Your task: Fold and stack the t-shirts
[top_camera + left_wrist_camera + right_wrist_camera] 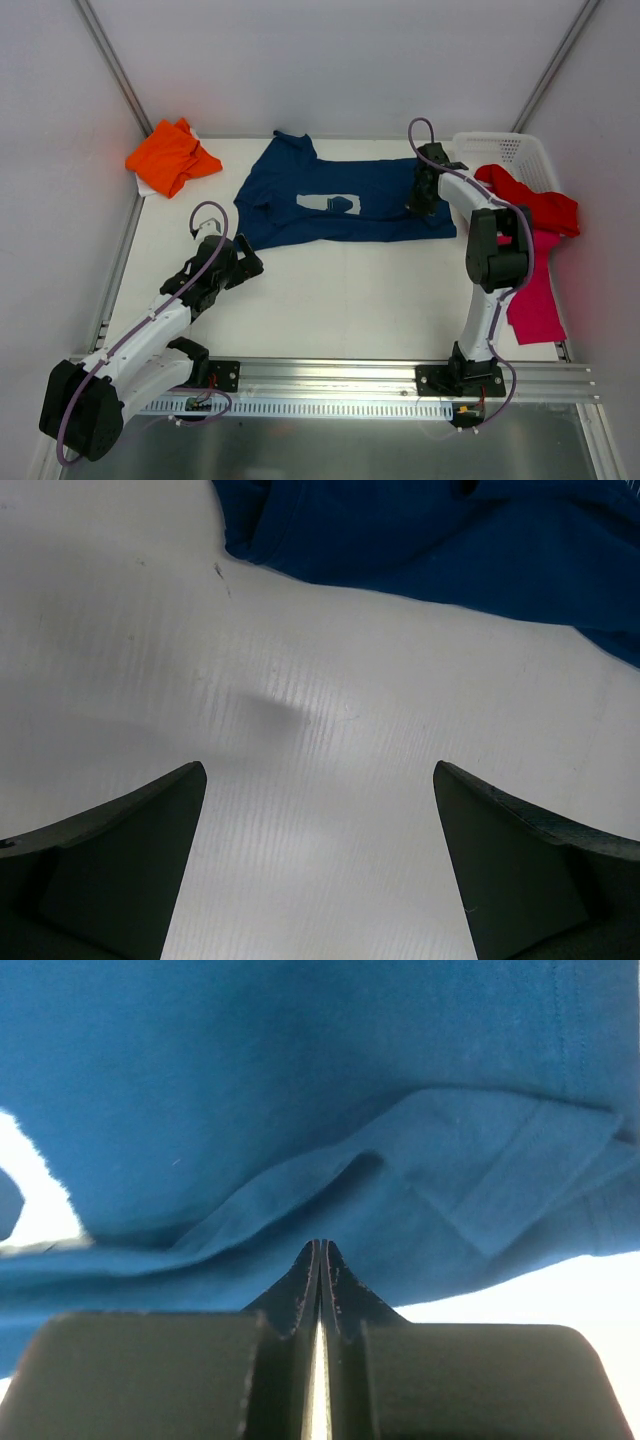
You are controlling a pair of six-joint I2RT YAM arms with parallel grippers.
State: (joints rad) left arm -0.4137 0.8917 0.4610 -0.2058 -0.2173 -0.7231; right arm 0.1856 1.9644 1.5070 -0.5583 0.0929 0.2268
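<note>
White table (330,300), matte w/ fine ribbing, fills the workspace. Navy tee (300,225) lies across its far middle, mostly flat, soft knit, pale print (330,203) facing up, left side rumpled near the collar and sleeve. We judge the step as early folding of this tee: it's spread out but the near side is already folded in over part of the print.

Pink tee (535,300) and red tee (545,205) spill in limp heaps from the white mesh basket (500,150) at far right. Orange tee (170,155) sits bunched in the far left corner.

Right claw (422,205) is pressed closed at the navy tee's right edge, tips against a doubled hem; we can't tell if cloth is caught. Left claw (250,262) gapes wide over bare table, just short of the tee's near left corner.

Next, prob. the left claw needs to reach and pinch that corner so both ends lift together.
</note>
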